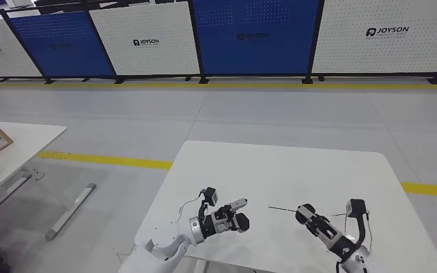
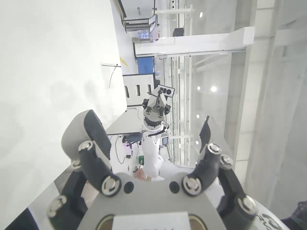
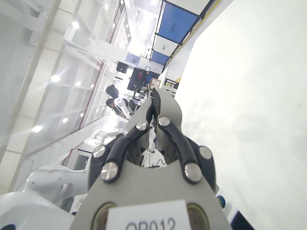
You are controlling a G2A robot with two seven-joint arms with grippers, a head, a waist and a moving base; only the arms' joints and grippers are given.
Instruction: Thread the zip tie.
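A thin black zip tie (image 1: 283, 209) is held up above the white table (image 1: 287, 167), between my two grippers. In the left wrist view the dark line and the fainter curved strand are other ties on the table. My left gripper (image 1: 244, 213) hovers to the held tie's left, open with nothing between its fingers (image 2: 96, 130). My right gripper (image 1: 301, 210) sits at the tie's right end, and its pads (image 3: 155, 101) are pressed together with the tie held between them. The left wrist view also catches the right gripper (image 2: 156, 107) farther off, above the table.
Both arms are close to the table's front edge. A second white table (image 1: 20, 140) stands off to the left, with a grey bar (image 1: 69, 211) on the floor beside it. Blue and white panels (image 1: 252, 34) line the back wall.
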